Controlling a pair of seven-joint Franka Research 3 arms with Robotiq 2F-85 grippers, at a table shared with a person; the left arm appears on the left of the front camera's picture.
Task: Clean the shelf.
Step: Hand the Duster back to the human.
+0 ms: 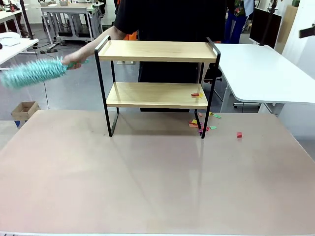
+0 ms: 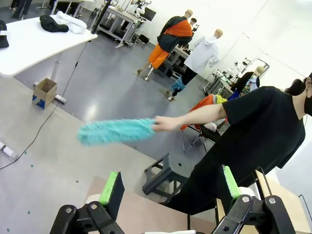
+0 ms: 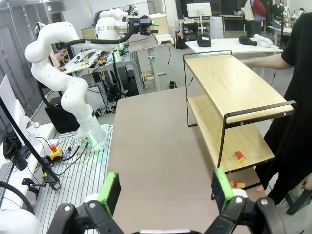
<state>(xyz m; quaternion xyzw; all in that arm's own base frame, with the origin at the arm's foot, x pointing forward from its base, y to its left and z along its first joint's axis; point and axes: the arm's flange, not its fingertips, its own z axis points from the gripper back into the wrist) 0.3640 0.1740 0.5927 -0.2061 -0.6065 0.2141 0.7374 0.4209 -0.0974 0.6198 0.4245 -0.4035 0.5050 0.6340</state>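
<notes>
1. Toward the table's far edge stands the shelf (image 1: 157, 86), long axis crosswise – bright scraps (image 1: 197, 94) on its lower board's right end, more on the table (image 1: 147, 172) just beside its right legs.
2. Left of the shelf, off the table, the person's hand (image 1: 74, 63) holds a teal duster (image 1: 32, 73), farther away than either arm.
3. Left gripper (image 2: 170, 190) and right gripper (image 3: 165, 187) gape wide, empty.
4. No readable writing.

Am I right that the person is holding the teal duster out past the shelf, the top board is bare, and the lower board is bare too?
Not quite. The lower board of the shelf isn't bare: the front view shows small red and yellow scraps near its right end. The rest holds: the person's hand holds the teal duster out past the shelf, and the top board is bare.
</notes>
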